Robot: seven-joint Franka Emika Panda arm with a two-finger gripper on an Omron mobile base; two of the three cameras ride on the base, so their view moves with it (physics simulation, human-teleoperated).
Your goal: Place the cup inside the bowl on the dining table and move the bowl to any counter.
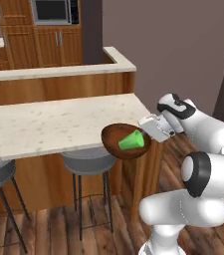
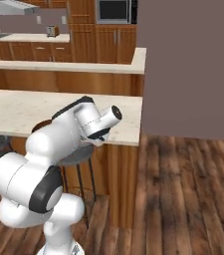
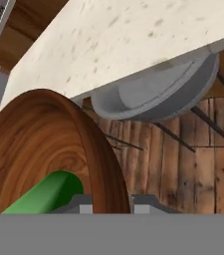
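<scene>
Off table edge: brown bowl point(image 1: 114, 140); green cup point(image 1: 131, 141) inside

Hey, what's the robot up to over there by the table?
The robot's pincer is clamped on the rim of the bowl, holding it tilted in the air just off the edge of the table, above a stool. The cup is lying on its side inside the bowl. So the cup is in, and the bowl has not yet reached a counter.
</scene>
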